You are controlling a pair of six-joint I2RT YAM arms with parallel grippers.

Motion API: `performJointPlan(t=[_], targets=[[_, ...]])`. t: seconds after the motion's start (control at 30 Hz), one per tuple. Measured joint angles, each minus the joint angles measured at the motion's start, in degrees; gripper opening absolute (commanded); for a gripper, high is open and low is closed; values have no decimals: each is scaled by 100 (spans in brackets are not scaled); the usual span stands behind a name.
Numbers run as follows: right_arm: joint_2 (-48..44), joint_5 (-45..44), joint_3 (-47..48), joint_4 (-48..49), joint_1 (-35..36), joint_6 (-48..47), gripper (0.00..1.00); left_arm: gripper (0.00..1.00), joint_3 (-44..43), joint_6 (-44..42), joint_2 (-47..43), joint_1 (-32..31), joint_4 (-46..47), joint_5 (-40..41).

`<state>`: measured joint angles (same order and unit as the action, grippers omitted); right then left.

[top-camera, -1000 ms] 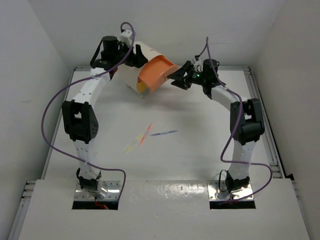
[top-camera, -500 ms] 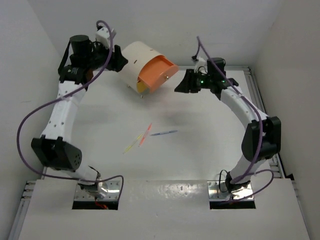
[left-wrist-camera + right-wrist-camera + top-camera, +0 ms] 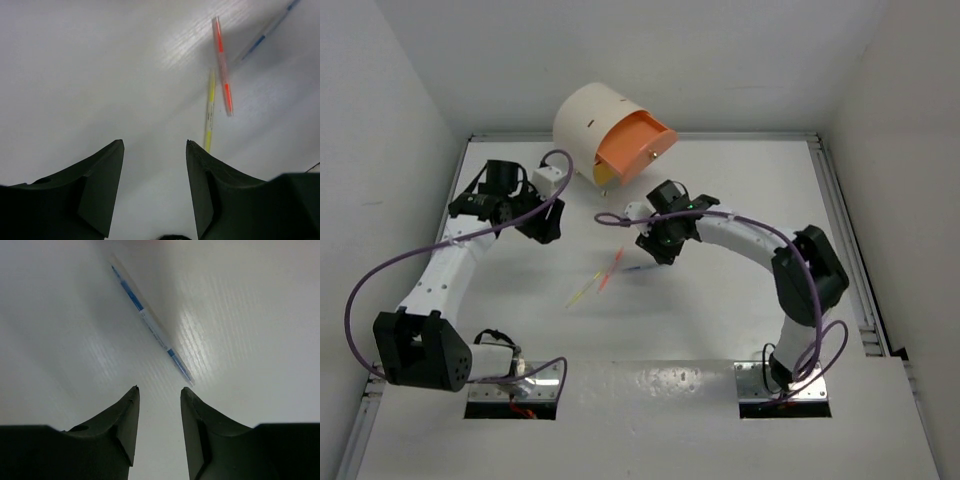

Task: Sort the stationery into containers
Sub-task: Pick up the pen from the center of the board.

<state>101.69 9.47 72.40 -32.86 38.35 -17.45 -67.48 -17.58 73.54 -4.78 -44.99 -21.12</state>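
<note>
Three thin pens lie mid-table: a pink-orange pen [image 3: 611, 270] [image 3: 222, 65], a yellow pen [image 3: 582, 292] [image 3: 210, 107] and a blue pen [image 3: 150, 322] [image 3: 265, 35]. My right gripper [image 3: 658, 250] [image 3: 159, 390] hangs open just over the table, its tips a little short of the blue pen's near end, nothing between them. My left gripper [image 3: 542, 232] [image 3: 155, 145] is open and empty, left of the pens, with the yellow pen's end beside its right fingertip. The cream-white round cabinet [image 3: 582, 118] stands at the back, its orange drawer [image 3: 635, 145] pulled out.
Purple cables [image 3: 380, 270] loop from both arms; one [image 3: 615, 217] arcs over the table beside the right wrist. Grey walls close in left, right and behind. A raised rail [image 3: 840, 230] runs along the table's right edge.
Both arms have swung away from the cabinet and come down, only the right one over the pens. The cabinet now stands free with its orange drawer open. Both grippers' jaws have narrowed somewhat.
</note>
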Motion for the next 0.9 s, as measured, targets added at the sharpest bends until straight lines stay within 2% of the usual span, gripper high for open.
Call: performJointPlan(t=[0.2, 0.5, 0.77, 0.8, 0.9], targets=[[791, -437, 245, -90, 210, -680, 38, 59, 400, -101, -293, 13, -44, 81], [1250, -529, 389, -83, 398, -1390, 36, 59, 643, -20, -321, 120, 46, 13], [1467, -568, 428, -94, 433, -1803, 15, 58, 656, 33, -264, 225, 96, -131], [1467, -570, 428, -92, 433, -1845, 8, 58, 656, 35, -238, 227, 101, -144], [1460, -603, 417, -81, 431, -1923, 0, 58, 656, 35, -157, 229, 140, -184]])
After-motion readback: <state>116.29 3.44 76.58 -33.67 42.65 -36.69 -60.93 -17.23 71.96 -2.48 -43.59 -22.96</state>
